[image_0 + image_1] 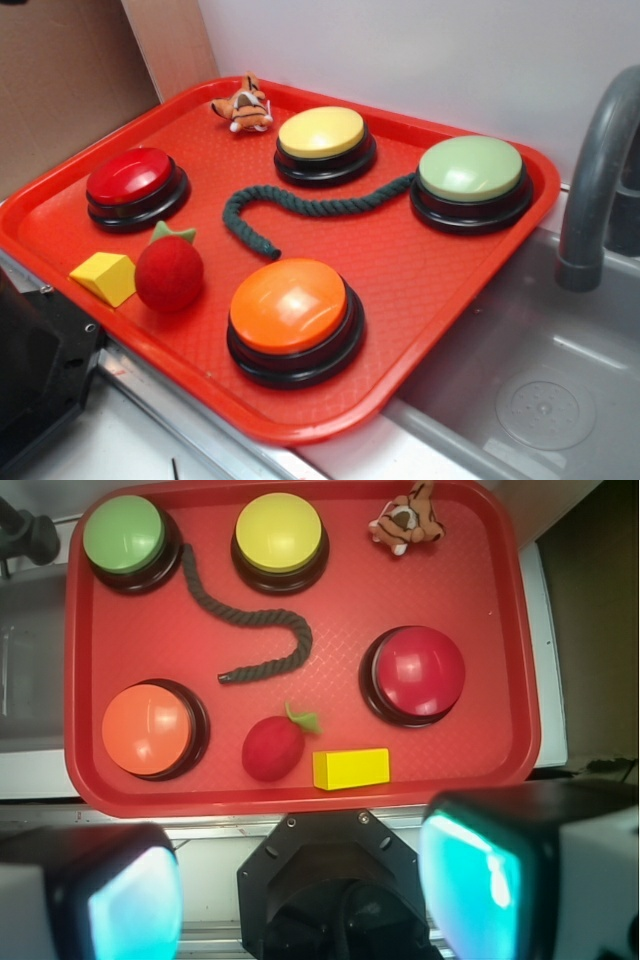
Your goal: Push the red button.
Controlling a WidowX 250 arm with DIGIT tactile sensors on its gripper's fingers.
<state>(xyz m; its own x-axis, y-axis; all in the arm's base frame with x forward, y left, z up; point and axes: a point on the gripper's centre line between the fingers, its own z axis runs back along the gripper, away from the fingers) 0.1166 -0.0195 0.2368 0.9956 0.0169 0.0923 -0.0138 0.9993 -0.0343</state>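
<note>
A red tray [455,300] lay on the desk, and everything of interest sat in it. In the exterior view, at the tray's left stood the red button [130,176], its glossy dome on a black base, near the left rim. Just in front of it lay a yellow block [105,277], and beside that a fuzzy red ball [169,274] with a green leaf top. Toward the back, a small toy tiger [243,106] lay near the far rim. A dark green rope [300,207] curled across the middle of the tray. The orange button [290,306] sat at the front, the yellow button [321,133] at the back, and the green button [470,170] furthest right, with the rope's end at its base. Off the tray to the right stood a grey faucet [595,180] over a sink [530,390].

In the wrist view the tool [300,890] hung above the tray's near edge, its two fingers [500,870] spread wide and holding nothing, well apart from the red button [418,670].
</note>
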